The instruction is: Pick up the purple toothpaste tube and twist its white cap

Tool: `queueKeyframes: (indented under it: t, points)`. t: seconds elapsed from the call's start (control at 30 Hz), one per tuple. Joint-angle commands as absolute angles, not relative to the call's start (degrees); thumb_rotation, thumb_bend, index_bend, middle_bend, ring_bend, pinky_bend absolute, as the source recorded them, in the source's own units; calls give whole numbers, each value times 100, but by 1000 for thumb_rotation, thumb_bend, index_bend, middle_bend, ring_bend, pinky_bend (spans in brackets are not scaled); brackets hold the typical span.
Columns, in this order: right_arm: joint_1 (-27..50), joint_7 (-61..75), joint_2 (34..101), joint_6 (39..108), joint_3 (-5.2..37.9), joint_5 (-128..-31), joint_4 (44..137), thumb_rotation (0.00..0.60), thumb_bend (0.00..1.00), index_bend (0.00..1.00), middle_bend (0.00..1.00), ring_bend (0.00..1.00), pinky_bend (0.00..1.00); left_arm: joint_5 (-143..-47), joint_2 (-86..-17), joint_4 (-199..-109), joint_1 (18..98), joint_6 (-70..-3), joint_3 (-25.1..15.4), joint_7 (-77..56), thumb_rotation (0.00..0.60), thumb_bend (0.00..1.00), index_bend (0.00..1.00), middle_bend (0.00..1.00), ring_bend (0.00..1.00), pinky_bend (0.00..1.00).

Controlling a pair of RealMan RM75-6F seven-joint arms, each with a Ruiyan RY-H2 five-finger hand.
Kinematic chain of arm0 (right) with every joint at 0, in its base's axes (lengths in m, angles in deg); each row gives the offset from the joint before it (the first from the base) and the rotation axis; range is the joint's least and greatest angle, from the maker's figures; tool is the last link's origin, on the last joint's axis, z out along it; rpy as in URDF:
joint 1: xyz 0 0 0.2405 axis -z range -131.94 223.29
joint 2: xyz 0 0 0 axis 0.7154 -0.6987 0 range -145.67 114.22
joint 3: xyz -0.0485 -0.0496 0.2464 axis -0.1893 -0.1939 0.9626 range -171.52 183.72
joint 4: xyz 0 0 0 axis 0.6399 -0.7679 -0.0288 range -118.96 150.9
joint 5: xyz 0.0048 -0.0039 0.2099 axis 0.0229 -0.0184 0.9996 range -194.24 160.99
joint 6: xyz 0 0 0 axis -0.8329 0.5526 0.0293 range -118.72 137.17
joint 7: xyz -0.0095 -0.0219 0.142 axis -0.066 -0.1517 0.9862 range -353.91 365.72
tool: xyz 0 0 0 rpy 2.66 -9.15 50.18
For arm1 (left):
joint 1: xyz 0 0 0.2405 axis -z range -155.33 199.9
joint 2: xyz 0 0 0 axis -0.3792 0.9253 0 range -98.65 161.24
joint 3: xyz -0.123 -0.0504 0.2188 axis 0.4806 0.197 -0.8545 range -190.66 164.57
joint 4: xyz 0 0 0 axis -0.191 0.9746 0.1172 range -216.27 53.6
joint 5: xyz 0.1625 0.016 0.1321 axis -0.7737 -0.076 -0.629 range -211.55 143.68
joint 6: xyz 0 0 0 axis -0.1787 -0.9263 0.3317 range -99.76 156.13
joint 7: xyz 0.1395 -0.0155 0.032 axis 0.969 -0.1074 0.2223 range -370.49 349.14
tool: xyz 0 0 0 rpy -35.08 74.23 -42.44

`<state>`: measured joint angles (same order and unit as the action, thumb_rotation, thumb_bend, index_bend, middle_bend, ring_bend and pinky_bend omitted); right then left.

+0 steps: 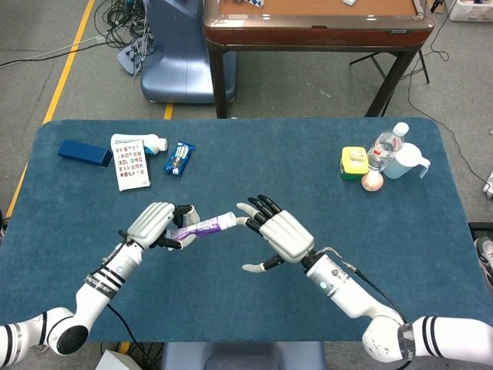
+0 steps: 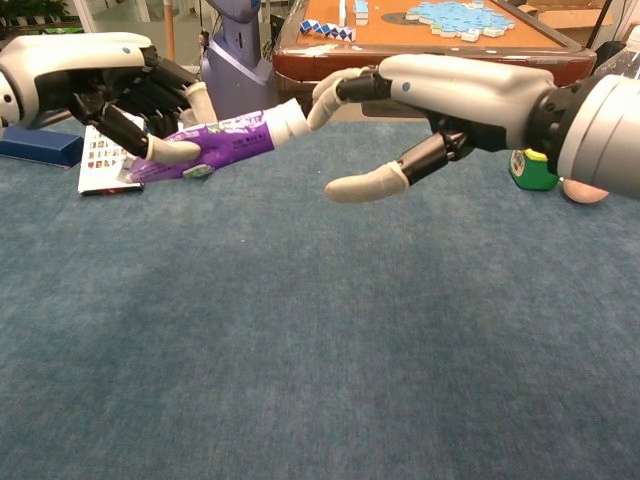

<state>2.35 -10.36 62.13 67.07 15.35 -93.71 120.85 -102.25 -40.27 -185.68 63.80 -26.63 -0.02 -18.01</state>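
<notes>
Left hand [image 1: 154,224] grips purple toothpaste tube [image 1: 199,229]; right hand [image 1: 281,235] fingertips meet white cap [image 2: 290,118].

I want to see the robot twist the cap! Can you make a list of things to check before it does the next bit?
1. Left hand holds the purple toothpaste tube: ok, fingers wrapped around its body.
2. Tube is lifted off the table: ok in the chest view.
3. White cap points toward the right hand: ok.
4. Right hand grips the cap: not ok; its fingertips are at the cap, its thumb hangs well below, apart.
5. Fingertips actually touch the cap: cannot tell.
6. Other things, like the water bottle, are out of the way: ok, far at the table's edge.
</notes>
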Motion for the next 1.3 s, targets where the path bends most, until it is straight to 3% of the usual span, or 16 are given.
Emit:
queueKeyframes:
  t: [0.03,0.27,0.5,0.97,1.3]
  points:
    - [343,-518,6014,6861,1587,-9620,12241,231,194,223,87,0,0,-10484,-4052,-18497,6232,-2789,-33,-2196,600,474,653,802,557,469]
    - [354,708,5600,6805,1753,-9875,12547,232,167,143,78,0,0,-11098,-4205,-18293,6023,-3117,-140,-2897,600,477,655,806,557,470]
    - [224,1273,5230,6640,2002,-9865,12855,198,34,4,13,0,0,-11522,-4469,-18091,5883,-3465,-224,-3480,600,480,655,806,557,470]
    - [-193,1796,5452,6244,2326,-9419,12812,126,7,0,0,0,0,-12020,-4854,-17766,5816,-3904,-296,-4163,600,491,660,809,558,470]
    - [-509,1706,5805,6060,2476,-9045,12578,119,7,0,0,0,0,-12091,-4932,-17737,5825,-4010,-299,-4201,600,492,663,812,557,470]
